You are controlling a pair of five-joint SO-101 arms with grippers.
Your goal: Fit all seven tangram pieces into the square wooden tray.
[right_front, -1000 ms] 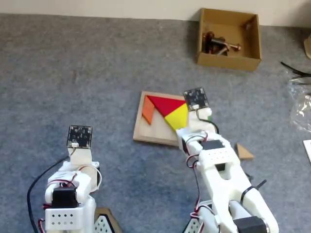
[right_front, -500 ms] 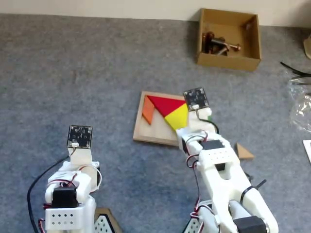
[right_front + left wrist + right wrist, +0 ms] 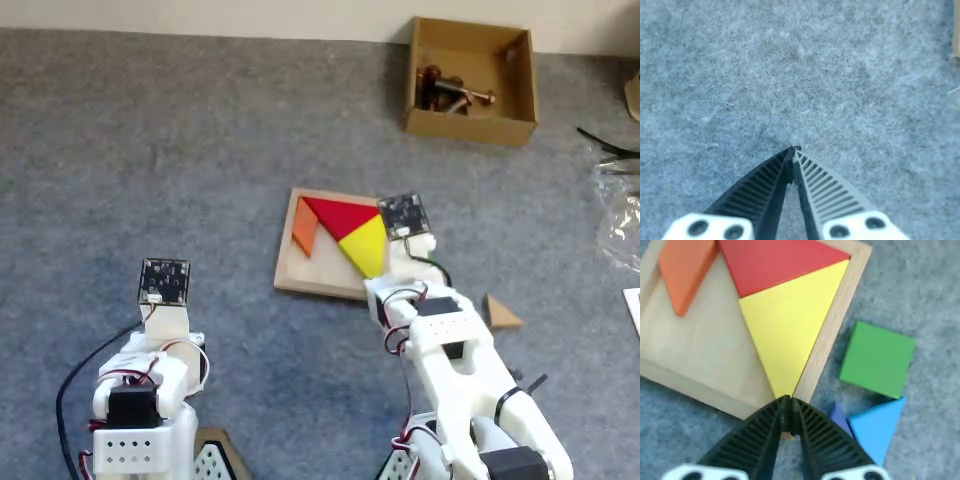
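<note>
Square wooden tray (image 3: 705,355) holding red triangle (image 3: 775,262), yellow triangle (image 3: 785,325), orange parallelogram (image 3: 685,267), green square (image 3: 877,359) and blue triangle (image 3: 877,427) just beside it, grey carpet (image 3: 790,60), left gripper (image 3: 794,149) and right gripper (image 3: 789,399) pressed together

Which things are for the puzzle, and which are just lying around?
For the puzzle: wooden tray, red triangle, yellow triangle, orange piece, green square, blue triangle, tan triangle.
Just lying about: cardboard box with small parts inside.
</note>
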